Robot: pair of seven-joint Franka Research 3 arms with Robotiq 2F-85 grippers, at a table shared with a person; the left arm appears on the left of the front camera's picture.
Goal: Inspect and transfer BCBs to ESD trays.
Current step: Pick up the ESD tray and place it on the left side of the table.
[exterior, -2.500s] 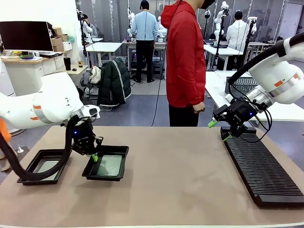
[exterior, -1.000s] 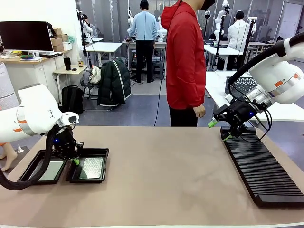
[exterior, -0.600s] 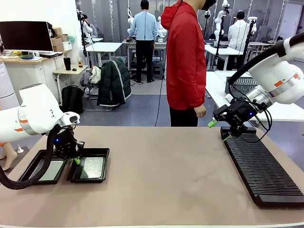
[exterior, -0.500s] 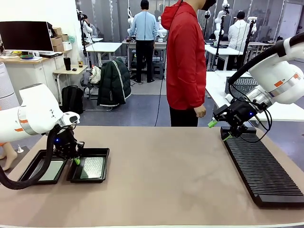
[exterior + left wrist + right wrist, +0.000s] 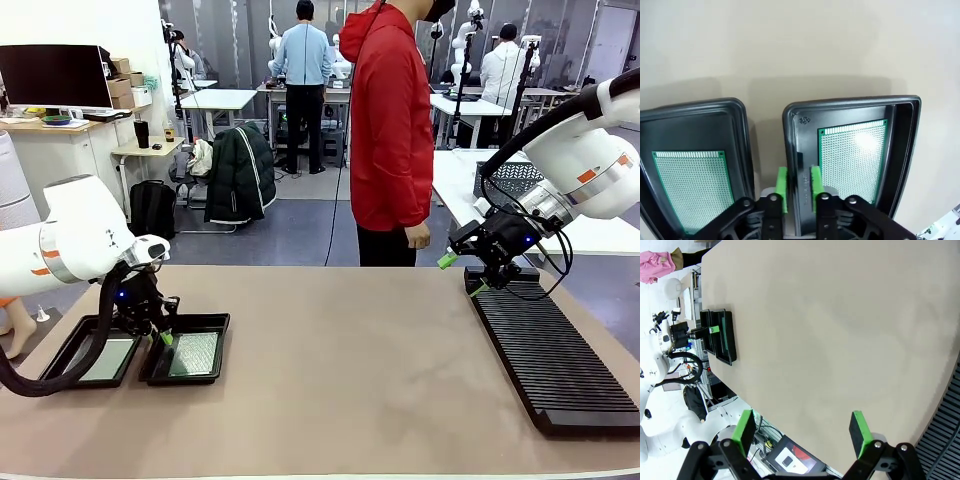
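Observation:
Two black ESD trays lie side by side at the table's left. The left tray (image 5: 55, 362) (image 5: 695, 106) holds a green BCB (image 5: 108, 357) (image 5: 692, 190), and the right tray (image 5: 215, 322) (image 5: 855, 101) holds another BCB (image 5: 195, 352) (image 5: 852, 160). My left gripper (image 5: 162, 335) (image 5: 799, 185) straddles the right tray's left rim, its green pads slightly parted with one on each side of the wall. My right gripper (image 5: 463, 272) (image 5: 802, 432) hangs open and empty above the far end of the rack. From there the trays (image 5: 722, 337) look small and far off.
A long black ribbed rack (image 5: 550, 365) (image 5: 945, 440) lies along the table's right side. A person in a red hoodie (image 5: 390, 130) stands at the far edge, hands down. A grey mesh basket (image 5: 515, 180) sits on another table behind my right arm. Bare brown tabletop spans the middle.
My left gripper dragged the right tray leftward until it lay flat beside the other tray. In the last half second its pads parted a little at the rim. The right arm has not moved.

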